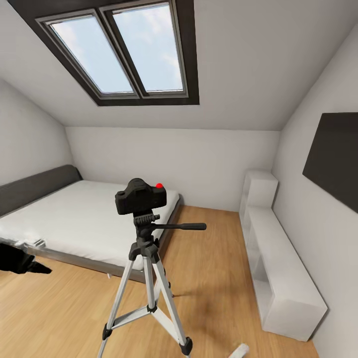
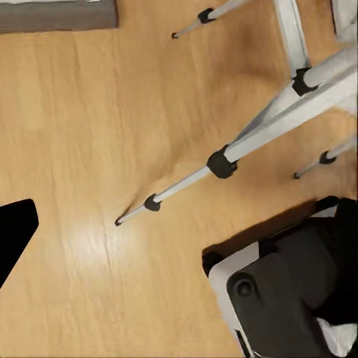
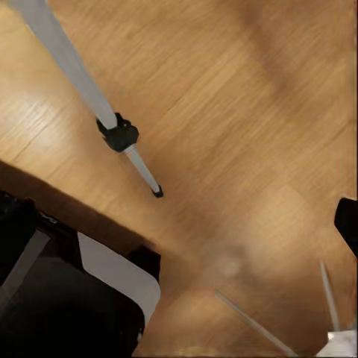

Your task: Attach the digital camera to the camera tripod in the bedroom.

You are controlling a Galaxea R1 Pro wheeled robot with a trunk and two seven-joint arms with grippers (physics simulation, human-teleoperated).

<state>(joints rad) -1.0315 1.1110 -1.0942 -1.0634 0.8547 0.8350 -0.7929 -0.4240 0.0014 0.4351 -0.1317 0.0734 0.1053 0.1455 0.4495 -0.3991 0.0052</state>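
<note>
digital camera (image 1: 141, 197) sits atop head of camera tripod (image 1: 147, 278), red button up, handle pointing toward white shelving (image 1: 278, 268). tripod stands on wooden floor (image 1: 219, 278) just off foot corner of bed (image 1: 79, 219). looks attached already; judged near done. left gripper (image 1: 22, 262) low near bed's front edge, apart from camera; jaws' state: cannot tell. best step: check seating, withdraw clear of legs, no nudging.

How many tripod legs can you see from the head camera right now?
3. On the camera tripod, one leg slants toward the left, one toward the right, and a third runs down between them, partly hidden behind the others.
</note>
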